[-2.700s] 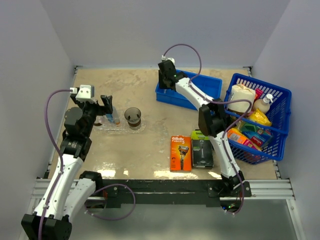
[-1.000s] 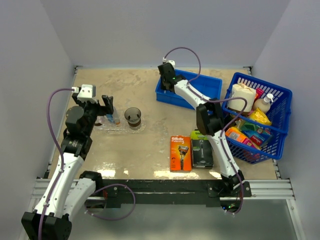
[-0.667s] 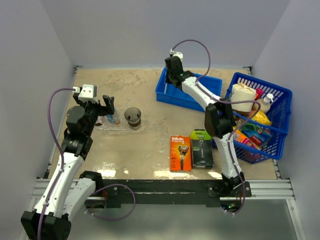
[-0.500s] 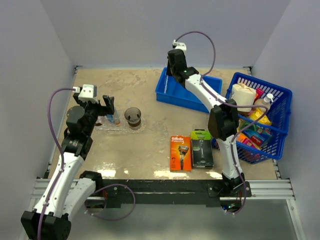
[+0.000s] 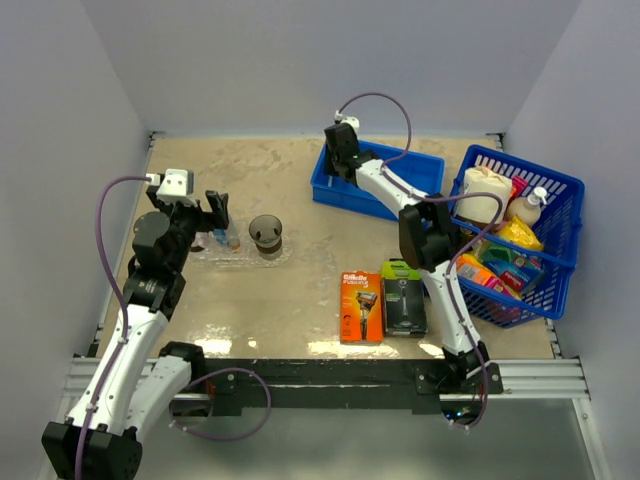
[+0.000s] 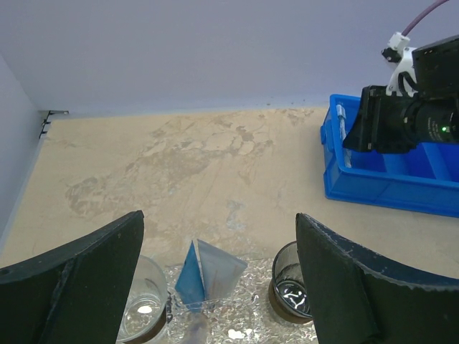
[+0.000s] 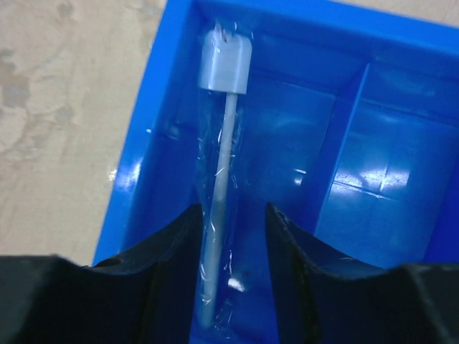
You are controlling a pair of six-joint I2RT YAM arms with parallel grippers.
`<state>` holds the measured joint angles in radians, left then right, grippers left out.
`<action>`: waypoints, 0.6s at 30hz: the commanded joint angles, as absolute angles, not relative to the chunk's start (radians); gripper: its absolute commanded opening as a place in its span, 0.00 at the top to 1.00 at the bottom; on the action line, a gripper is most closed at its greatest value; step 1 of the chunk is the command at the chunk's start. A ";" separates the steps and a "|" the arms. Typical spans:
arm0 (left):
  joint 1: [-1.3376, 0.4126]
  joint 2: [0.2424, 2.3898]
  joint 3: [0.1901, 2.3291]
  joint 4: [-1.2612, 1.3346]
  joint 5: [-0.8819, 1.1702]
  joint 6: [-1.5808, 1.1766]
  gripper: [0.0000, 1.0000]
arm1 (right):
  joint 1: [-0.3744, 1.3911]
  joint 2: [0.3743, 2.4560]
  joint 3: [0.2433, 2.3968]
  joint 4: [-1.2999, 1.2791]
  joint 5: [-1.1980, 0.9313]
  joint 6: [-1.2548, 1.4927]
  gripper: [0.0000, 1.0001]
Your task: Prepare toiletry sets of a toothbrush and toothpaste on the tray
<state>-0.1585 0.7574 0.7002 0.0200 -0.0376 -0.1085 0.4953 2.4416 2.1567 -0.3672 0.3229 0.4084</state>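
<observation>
Blue plastic bin lies under the right gripper, jaws spread either side of the wrapped toothbrush, whose head points away ahead. Best to centre on the thin handle, sink lower, then close gently so the wrapper cannot slip.

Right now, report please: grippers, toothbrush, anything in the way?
Left gripper open above tray. Right gripper open, astride wrapped toothbrush in bin. Bin wall close on one side; nothing on top.
</observation>
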 commanded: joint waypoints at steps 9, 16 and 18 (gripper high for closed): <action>-0.163 0.753 0.713 0.046 -0.051 -0.086 0.10 | 0.517 2.551 2.365 -0.437 0.405 0.423 0.44; -0.163 0.750 0.715 0.044 -0.055 -0.084 0.10 | 0.518 2.594 2.373 -0.469 0.405 0.431 0.44; -0.163 0.750 0.715 0.044 -0.055 -0.086 0.10 | 0.518 2.602 2.372 -0.471 0.396 0.431 0.47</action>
<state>-0.1585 0.7574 0.7002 0.0193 -0.0418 -0.1081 0.5335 2.5332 2.3451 -0.4576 0.3798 0.4126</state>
